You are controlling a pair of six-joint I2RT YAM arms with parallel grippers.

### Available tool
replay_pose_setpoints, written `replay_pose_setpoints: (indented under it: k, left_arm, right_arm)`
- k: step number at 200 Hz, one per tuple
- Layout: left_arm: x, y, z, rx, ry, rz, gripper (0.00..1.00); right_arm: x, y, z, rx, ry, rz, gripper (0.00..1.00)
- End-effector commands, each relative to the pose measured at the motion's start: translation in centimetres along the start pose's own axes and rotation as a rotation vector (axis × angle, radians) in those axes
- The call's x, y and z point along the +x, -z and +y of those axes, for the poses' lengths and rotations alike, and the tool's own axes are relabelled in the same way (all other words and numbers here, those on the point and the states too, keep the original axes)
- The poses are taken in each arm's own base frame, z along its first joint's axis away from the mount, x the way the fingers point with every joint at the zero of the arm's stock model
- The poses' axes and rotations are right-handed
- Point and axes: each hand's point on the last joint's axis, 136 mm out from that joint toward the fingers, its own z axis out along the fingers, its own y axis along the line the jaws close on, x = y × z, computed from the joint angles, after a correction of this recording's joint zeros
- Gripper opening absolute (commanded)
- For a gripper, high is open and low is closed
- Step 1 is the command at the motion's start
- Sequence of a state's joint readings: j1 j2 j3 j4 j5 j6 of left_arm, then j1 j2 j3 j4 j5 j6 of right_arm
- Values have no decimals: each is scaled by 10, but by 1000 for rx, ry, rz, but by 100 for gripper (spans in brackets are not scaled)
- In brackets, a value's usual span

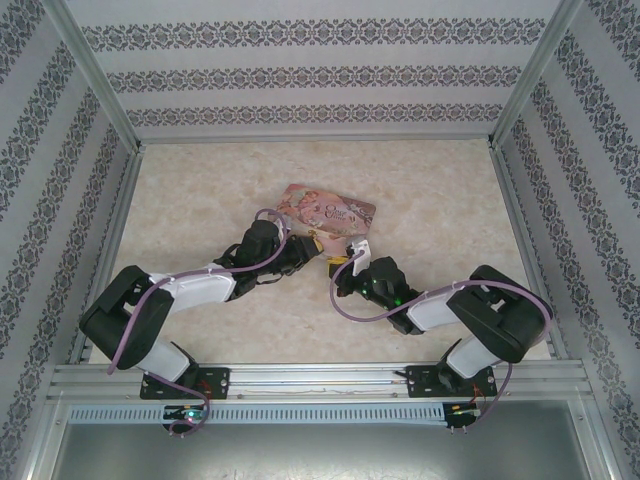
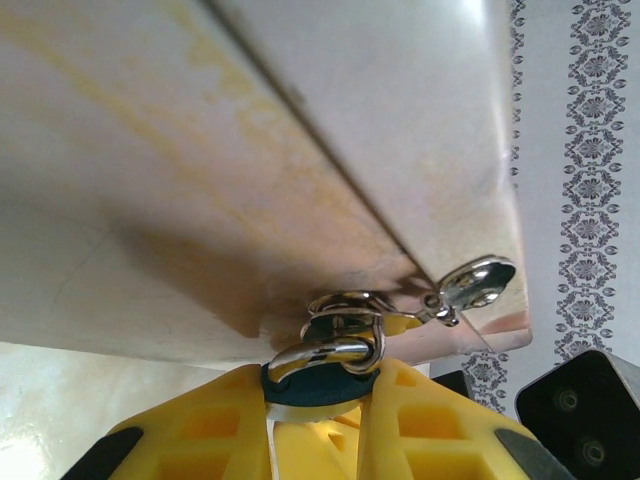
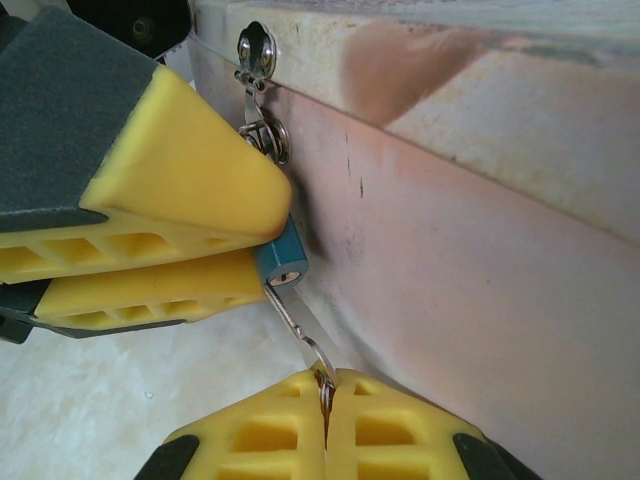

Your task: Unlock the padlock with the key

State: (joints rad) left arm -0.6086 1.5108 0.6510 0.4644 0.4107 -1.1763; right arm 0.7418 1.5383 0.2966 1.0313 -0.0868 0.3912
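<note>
Your right gripper (image 3: 325,400) is pinched shut on the thin grey metal key (image 3: 300,325), whose long axis runs from 6 o'clock up toward 11 o'clock in the right wrist view, tip at the keyhole of the tiny teal-bodied padlock (image 3: 283,258). Your left gripper (image 2: 318,390) is clamped on that padlock's body, keyhole facing 5 o'clock, beside the wall of the pink illustrated rectangular tin box (image 3: 480,300).

Small teal padlock (image 3: 283,258), shackle looped through tin latch (image 3: 256,55), slim grey key (image 3: 300,322) slanting down from beside its keyhole, not yet inserted
</note>
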Motion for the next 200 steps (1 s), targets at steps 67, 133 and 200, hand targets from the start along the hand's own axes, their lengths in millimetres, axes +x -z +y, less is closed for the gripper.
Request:
replay_pose_setpoints:
  k: [67,133,200]
  left_arm:
    - [9,-7,-23,91,-30,39,21]
    - [9,-6,-24,93,-30,41,20]
    - [10,-6,-25,93,-30,48,21]
  right_arm:
    - [-1,9,-13,83,-40,-9,0]
    - [5,4,-6,48,-33,15,0]
    - [-8,-2,3,6,-25,-17,0]
